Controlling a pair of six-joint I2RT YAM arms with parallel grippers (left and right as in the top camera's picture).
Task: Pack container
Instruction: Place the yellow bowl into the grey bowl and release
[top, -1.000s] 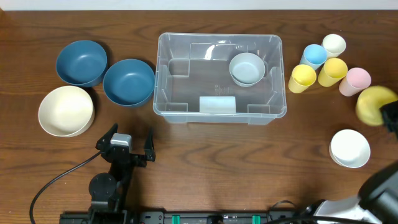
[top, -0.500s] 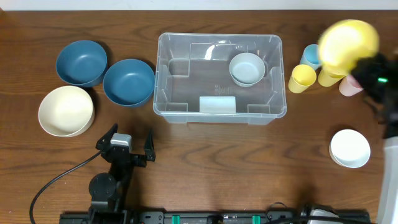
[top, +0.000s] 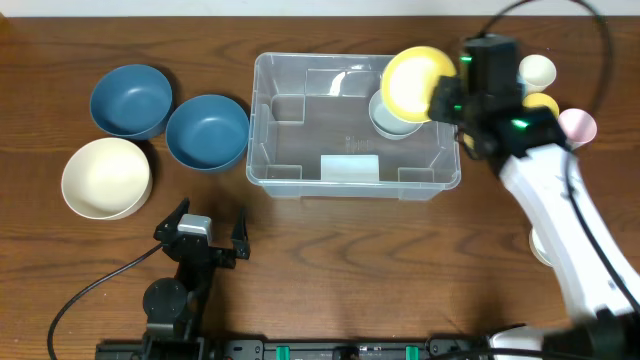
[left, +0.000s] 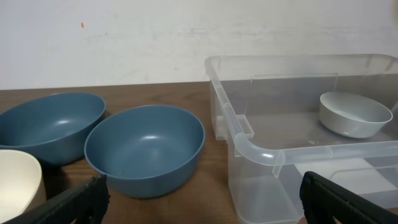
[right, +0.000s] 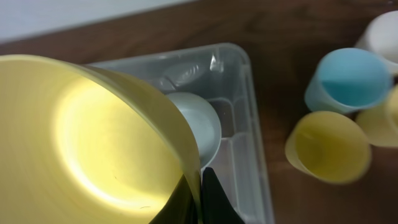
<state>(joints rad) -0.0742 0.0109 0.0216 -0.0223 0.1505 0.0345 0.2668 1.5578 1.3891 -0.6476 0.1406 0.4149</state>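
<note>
The clear plastic container (top: 300, 120) stands at the middle of the table, with a pale grey bowl (top: 395, 122) in its back right corner. It also shows in the left wrist view (left: 261, 149) and the right wrist view (right: 245, 124). My right gripper (top: 447, 98) is shut on the rim of a yellow bowl (top: 415, 80) and holds it above the container's right end, over the grey bowl (right: 205, 121). The fingers pinch the yellow bowl (right: 93, 143) at its rim (right: 198, 193). My left gripper (top: 210, 235) is open and empty near the front edge.
Two blue bowls (top: 131, 100) (top: 207, 131) and a cream bowl (top: 105, 177) stand left of the container. Coloured cups (top: 540, 72) cluster at the back right; a blue cup (right: 348, 78) and a yellow cup (right: 328, 144) show by the wrist. A white bowl (top: 538, 245) lies partly under my right arm.
My right gripper has carried the yellow bowl from the far right edge, up and left past the cups, to above the container's right end. The left arm has not moved.
</note>
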